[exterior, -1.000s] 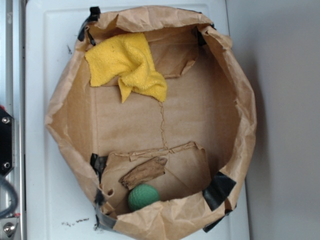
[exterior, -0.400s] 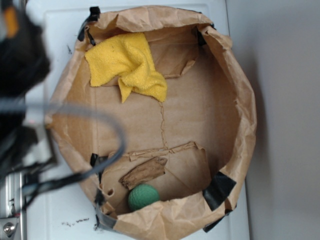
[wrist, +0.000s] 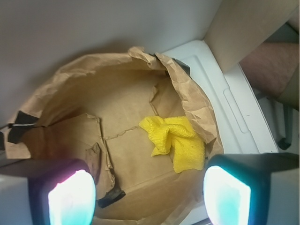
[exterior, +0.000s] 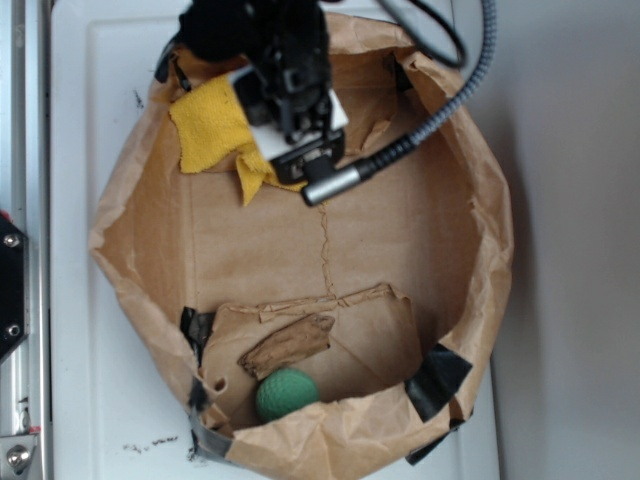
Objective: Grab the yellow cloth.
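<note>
The yellow cloth (exterior: 205, 130) lies crumpled on the floor of the brown paper bag (exterior: 485, 230) at its top left corner. My gripper (exterior: 298, 125) hovers above the cloth and hides its right half in the exterior view. In the wrist view the whole cloth (wrist: 177, 140) shows well below, between and beyond my gripper (wrist: 150, 197). The two fingertips (wrist: 71, 197) stand wide apart with nothing between them. The gripper is open and not touching the cloth.
A green ball (exterior: 287, 393) and a brown cardboard scrap (exterior: 288, 345) lie at the bag's bottom end. The bag's walls (wrist: 187, 89) stand up around the cloth. A grey cable (exterior: 450, 100) crosses the top right rim. The bag sits on a white surface (exterior: 100, 90).
The arm has swung in from the left edge and now hangs over the yellow cloth, covering part of it. The cloth, ball and scrap have not moved.
</note>
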Available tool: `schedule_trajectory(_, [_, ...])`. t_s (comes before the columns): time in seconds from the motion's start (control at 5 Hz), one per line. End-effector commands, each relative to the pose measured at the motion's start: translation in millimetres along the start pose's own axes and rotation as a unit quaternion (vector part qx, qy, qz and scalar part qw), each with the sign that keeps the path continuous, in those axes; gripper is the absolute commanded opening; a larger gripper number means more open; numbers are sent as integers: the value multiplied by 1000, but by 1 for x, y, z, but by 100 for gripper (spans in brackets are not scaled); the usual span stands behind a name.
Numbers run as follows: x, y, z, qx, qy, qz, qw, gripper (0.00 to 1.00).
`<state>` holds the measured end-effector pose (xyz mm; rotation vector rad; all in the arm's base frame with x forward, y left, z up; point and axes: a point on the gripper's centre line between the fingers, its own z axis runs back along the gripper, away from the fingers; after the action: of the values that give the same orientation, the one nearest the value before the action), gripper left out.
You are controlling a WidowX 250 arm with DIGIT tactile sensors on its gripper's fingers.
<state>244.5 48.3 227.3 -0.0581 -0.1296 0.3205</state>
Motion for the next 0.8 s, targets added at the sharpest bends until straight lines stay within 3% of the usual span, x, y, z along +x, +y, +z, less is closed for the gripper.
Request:
schedule_trajectory(0.0, [5,8,17,-3,-33,9,999,100])
schedule_trajectory(0.2, [10,-5,-28,-9,8,4,1000,100])
schedule_trajectory(0.4, [7,-19,-79,1,10,83,997,100])
schedule_trajectory(0.6, [-8,-17,-96,23,-32,149,988,100])
